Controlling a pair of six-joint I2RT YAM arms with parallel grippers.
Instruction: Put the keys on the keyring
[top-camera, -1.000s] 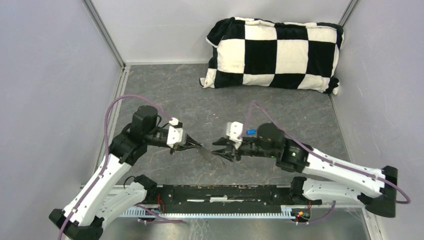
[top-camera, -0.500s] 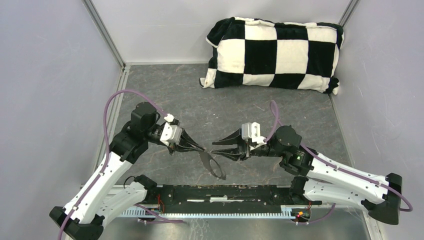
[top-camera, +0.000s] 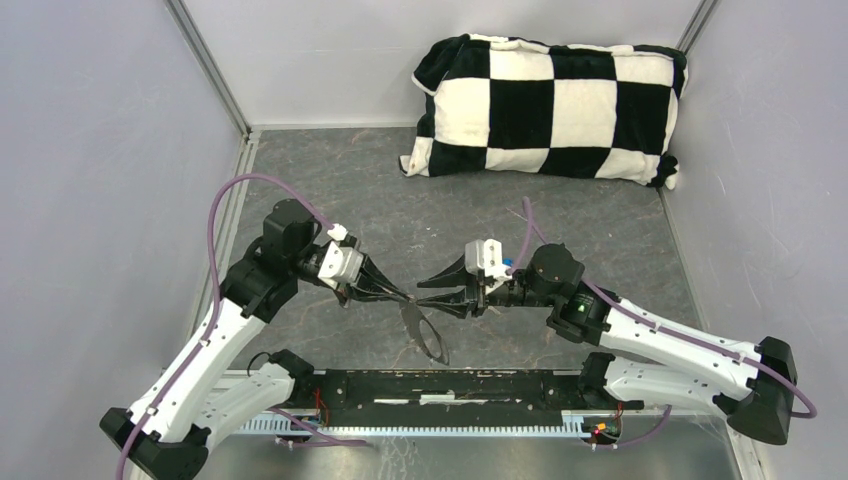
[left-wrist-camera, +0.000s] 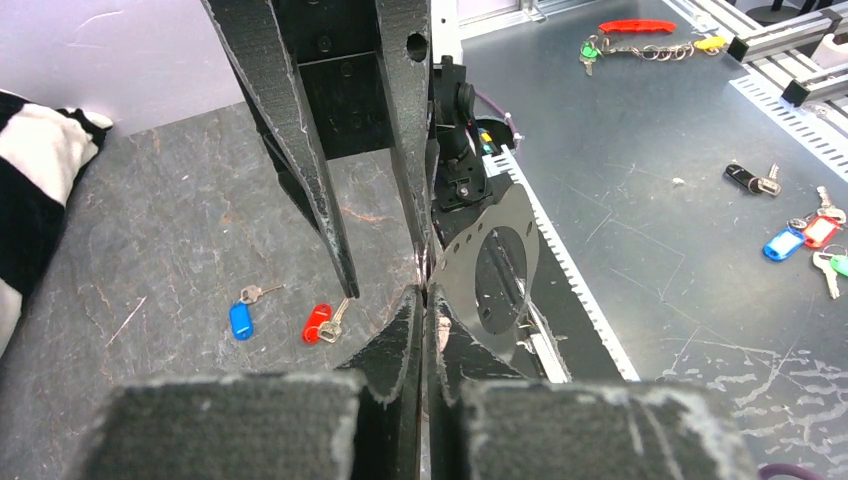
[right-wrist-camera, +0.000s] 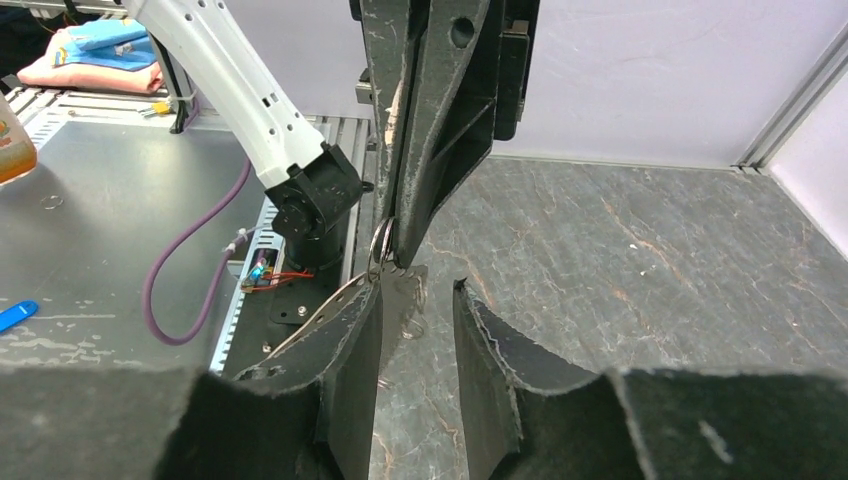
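My left gripper is shut on the top edge of the keyring, a grey oval loop with small holes that hangs below the tips above the table. My right gripper is open and faces the left one tip to tip. One of its fingers is at the left gripper's tips. A piece of the keyring shows between the right fingers, close to the left-hand one. The keys lie flat on the table under the right arm: a blue-headed key and a red-headed key, side by side.
A black and white checkered pillow lies against the back wall. Grey walls close in the left and right sides. A black rail runs between the arm bases. Other keys lie on a metal bench outside the cell.
The left gripper has lifted the keyring, which now hangs free. The right arm has risen a little, with one of its open fingers at the left gripper's tips.
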